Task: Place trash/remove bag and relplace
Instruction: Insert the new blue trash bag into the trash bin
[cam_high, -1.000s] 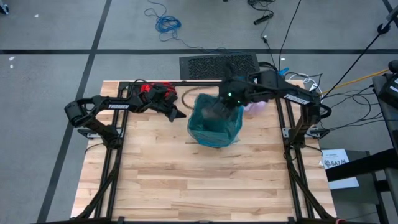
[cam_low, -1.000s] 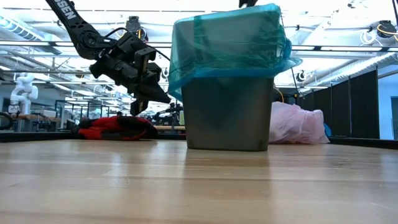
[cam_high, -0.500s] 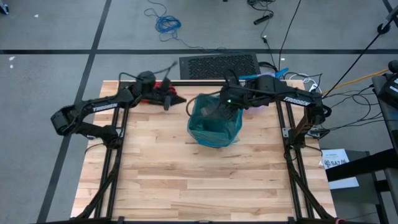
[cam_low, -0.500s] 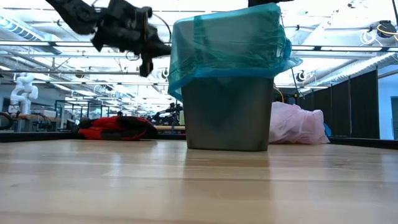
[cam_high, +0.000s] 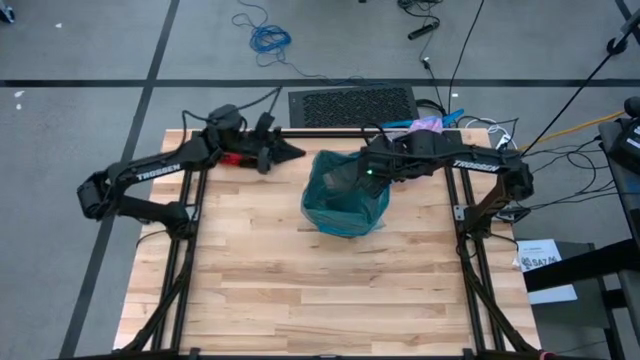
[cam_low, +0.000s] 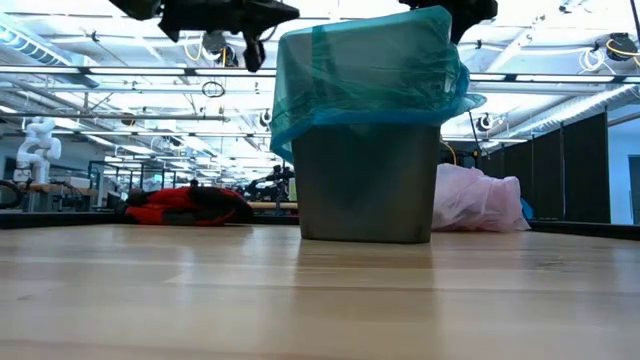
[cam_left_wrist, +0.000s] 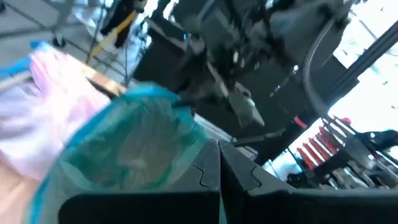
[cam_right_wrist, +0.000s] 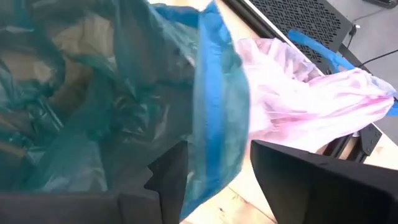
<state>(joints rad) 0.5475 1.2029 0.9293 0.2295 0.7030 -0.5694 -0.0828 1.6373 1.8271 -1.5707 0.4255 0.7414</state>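
A grey bin lined with a teal-green bag stands at the table's far middle. The pale pink bag lies bunched on the table behind the bin to the right, and also shows in the right wrist view. My right gripper hangs open over the bin's far right rim, tipped steeply down, a finger on each side of the teal rim. My left gripper is shut and empty, held level, high left of the bin. No trash shows plainly. My right gripper comes from above at the teal bag's rolled rim, which stands between its open fingers, one inside the bin and one outside. Whether a finger touches the plastic, I cannot tell.
A red glove lies on the table's far left, below my left arm. A black mat and cables lie on the floor beyond the far edge. The table's near half is bare wood.
My left gripper has risen from beside the bin to above its rim and tipped up to level, moving toward the far edge. My right gripper has sunk a little toward the bin's rim.
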